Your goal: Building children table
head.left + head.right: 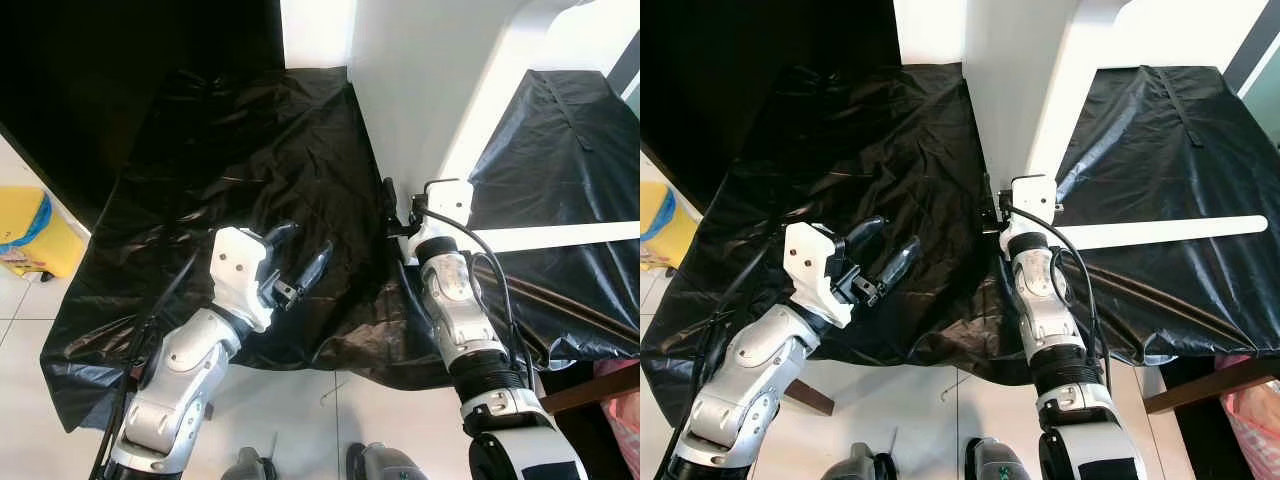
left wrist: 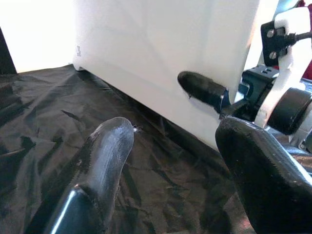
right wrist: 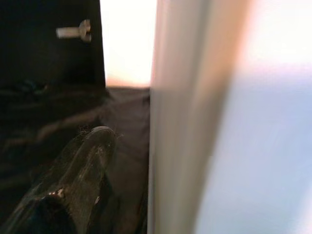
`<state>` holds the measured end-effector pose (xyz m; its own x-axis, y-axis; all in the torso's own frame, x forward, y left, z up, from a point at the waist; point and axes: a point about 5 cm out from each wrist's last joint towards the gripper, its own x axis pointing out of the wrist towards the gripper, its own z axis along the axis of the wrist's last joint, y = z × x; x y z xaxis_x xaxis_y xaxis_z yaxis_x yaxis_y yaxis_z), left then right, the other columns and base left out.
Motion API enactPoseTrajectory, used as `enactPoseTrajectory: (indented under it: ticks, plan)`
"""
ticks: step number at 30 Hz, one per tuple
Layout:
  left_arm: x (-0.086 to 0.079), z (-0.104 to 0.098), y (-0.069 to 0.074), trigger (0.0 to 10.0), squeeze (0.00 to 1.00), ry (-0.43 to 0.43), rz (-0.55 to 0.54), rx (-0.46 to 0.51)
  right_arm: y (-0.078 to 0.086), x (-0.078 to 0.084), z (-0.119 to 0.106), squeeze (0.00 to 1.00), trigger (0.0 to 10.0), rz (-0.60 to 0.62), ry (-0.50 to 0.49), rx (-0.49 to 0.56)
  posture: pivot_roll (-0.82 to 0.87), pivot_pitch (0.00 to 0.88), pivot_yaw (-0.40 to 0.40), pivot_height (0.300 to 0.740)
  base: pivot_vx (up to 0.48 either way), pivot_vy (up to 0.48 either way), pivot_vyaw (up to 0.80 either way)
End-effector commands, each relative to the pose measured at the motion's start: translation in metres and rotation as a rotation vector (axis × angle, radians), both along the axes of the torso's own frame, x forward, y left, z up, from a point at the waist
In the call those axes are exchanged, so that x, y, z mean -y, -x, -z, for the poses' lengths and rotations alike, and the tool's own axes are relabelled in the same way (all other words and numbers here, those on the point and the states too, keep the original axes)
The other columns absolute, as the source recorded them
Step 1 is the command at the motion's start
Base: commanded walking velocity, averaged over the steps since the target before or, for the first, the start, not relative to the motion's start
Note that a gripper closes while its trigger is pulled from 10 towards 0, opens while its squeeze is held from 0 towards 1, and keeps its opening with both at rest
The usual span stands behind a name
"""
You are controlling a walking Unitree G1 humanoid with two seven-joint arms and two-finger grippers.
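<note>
**Right gripper at panel edge; left gripper free**

We find the right gripper (image 1: pixel 388 205) at frame centre, at the white table panel's (image 1: pixel 420 90) near edge. The left gripper (image 1: pixel 300 255), lower left, hovers with fingers spread, released, over the black sheet (image 1: pixel 250 140). Open sheet lies upper left.

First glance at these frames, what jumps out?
A big white panel standing on edge across black plastic sheeting, the brightest thing in the scene. The right tool is at the panel's near edge, with one black finger beside its face. The left tool hovers open over the sheeting to the left, holding nothing.
</note>
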<state>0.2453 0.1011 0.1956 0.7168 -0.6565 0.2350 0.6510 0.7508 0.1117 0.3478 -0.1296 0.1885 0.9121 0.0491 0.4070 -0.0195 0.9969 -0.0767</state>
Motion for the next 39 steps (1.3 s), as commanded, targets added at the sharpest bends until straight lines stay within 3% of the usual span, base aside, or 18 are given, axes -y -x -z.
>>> enactPoseTrajectory:
  ticks: [1, 2, 3, 9, 10, 11, 15, 16, 19, 21, 22, 28, 29, 31, 34, 36, 37, 39]
  plan:
    - [0.001, 0.000, 0.001, 10.0, 0.00, -0.011, 0.013, 0.007, 0.001, 0.000, -0.019, 0.00, 9.8, 0.006, 0.002, 0.083, -0.03, 0.133, 0.026, 0.740, 0.000, 0.000, 0.00]
    - [0.001, 0.000, 0.001, 10.0, 0.00, -0.011, 0.013, 0.007, 0.001, 0.000, -0.019, 0.00, 9.8, 0.006, 0.002, 0.083, -0.03, 0.133, 0.026, 0.740, 0.000, 0.000, 0.00]
    - [0.001, 0.000, 0.001, 10.0, 0.00, -0.012, 0.013, 0.008, 0.002, 0.001, -0.023, 0.00, 0.0, 0.008, 0.009, 0.100, -0.03, 0.133, 0.025, 0.740, 0.000, 0.000, 0.00]
    - [0.002, 0.000, 0.000, 10.0, 0.00, -0.012, 0.013, 0.010, 0.003, -0.002, -0.026, 0.00, 0.0, 0.004, 0.080, 0.128, -0.03, 0.131, 0.024, 0.740, 0.000, 0.000, 0.00]
    - [0.002, 0.000, 0.000, 10.0, 0.00, -0.011, 0.013, 0.010, 0.003, -0.003, -0.027, 0.00, 1.6, 0.005, 0.108, 0.137, -0.03, 0.127, 0.021, 0.740, 0.000, 0.000, 0.00]
    - [0.002, 0.000, 0.000, 10.0, 0.00, -0.012, 0.013, 0.011, 0.004, -0.004, -0.027, 0.00, 10.0, 0.007, 0.118, 0.141, -0.03, 0.125, 0.020, 0.740, 0.000, 0.000, 0.00]
    - [0.002, 0.000, 0.000, 10.0, 0.00, -0.013, 0.013, 0.011, 0.004, -0.006, -0.029, 0.00, 10.0, -0.003, 0.107, 0.145, -0.03, 0.121, 0.019, 0.740, 0.000, 0.000, 0.00]
    - [0.002, 0.001, 0.000, 10.0, 0.00, -0.013, 0.013, 0.011, 0.004, -0.006, -0.029, 0.00, 0.0, -0.008, 0.073, 0.137, -0.03, 0.119, 0.018, 0.740, 0.000, 0.000, 0.00]
    - [0.002, 0.001, 0.000, 10.0, 0.00, -0.014, 0.012, 0.012, 0.003, -0.005, -0.030, 0.00, 0.0, -0.018, -0.006, 0.114, -0.03, 0.117, 0.016, 0.740, 0.000, 0.000, 0.00]
    - [0.002, 0.000, 0.000, 10.0, 0.00, -0.014, 0.012, 0.012, 0.003, -0.005, -0.030, 0.00, 2.7, -0.018, -0.038, 0.104, -0.03, 0.117, 0.016, 0.740, 0.000, 0.000, 0.00]
    - [0.002, 0.000, 0.000, 10.0, 0.00, -0.014, 0.012, 0.012, 0.003, -0.004, -0.031, 0.00, 10.0, -0.022, -0.076, 0.101, -0.03, 0.116, 0.015, 0.740, 0.000, 0.000, 0.00]
    - [0.002, -0.002, 0.001, 10.0, 0.00, -0.016, 0.009, 0.023, 0.011, -0.001, -0.039, 0.00, 10.0, -0.016, -0.131, 0.129, -0.02, 0.110, 0.005, 0.740, 0.000, 0.000, 0.00]
    - [0.002, -0.003, 0.000, 10.0, 0.00, -0.012, 0.004, 0.025, 0.018, -0.001, -0.034, 0.00, 2.6, -0.015, -0.122, 0.129, -0.02, 0.113, 0.002, 0.740, 0.000, 0.000, 0.00]
    - [0.002, -0.004, -0.001, 10.0, 0.00, -0.006, -0.001, 0.028, 0.029, -0.001, -0.028, 0.00, 0.0, -0.015, -0.110, 0.124, -0.03, 0.117, 0.002, 0.740, 0.000, 0.000, 0.00]
    - [0.002, -0.004, -0.001, 10.0, 0.00, -0.004, -0.004, 0.030, 0.039, 0.003, -0.018, 0.00, 0.0, -0.004, -0.088, 0.108, -0.03, 0.122, 0.003, 0.740, 0.000, 0.000, 0.00]
    - [0.002, -0.004, -0.001, 10.0, 0.00, -0.003, -0.006, 0.029, 0.043, 0.006, -0.013, 0.00, 2.0, 0.007, -0.086, 0.091, -0.04, 0.124, 0.004, 0.740, 0.000, 0.000, 0.00]
    - [0.002, -0.003, -0.001, 10.0, 0.00, 0.000, -0.007, 0.028, 0.052, 0.012, -0.007, 0.00, 10.0, 0.031, -0.079, 0.067, -0.04, 0.129, 0.006, 0.740, 0.000, 0.000, 0.00]
    - [0.003, -0.003, -0.002, 10.0, 0.00, 0.002, -0.007, 0.026, 0.057, 0.016, -0.003, 0.00, 10.0, 0.040, -0.074, 0.051, -0.05, 0.135, 0.007, 0.740, 0.000, 0.000, 0.00]
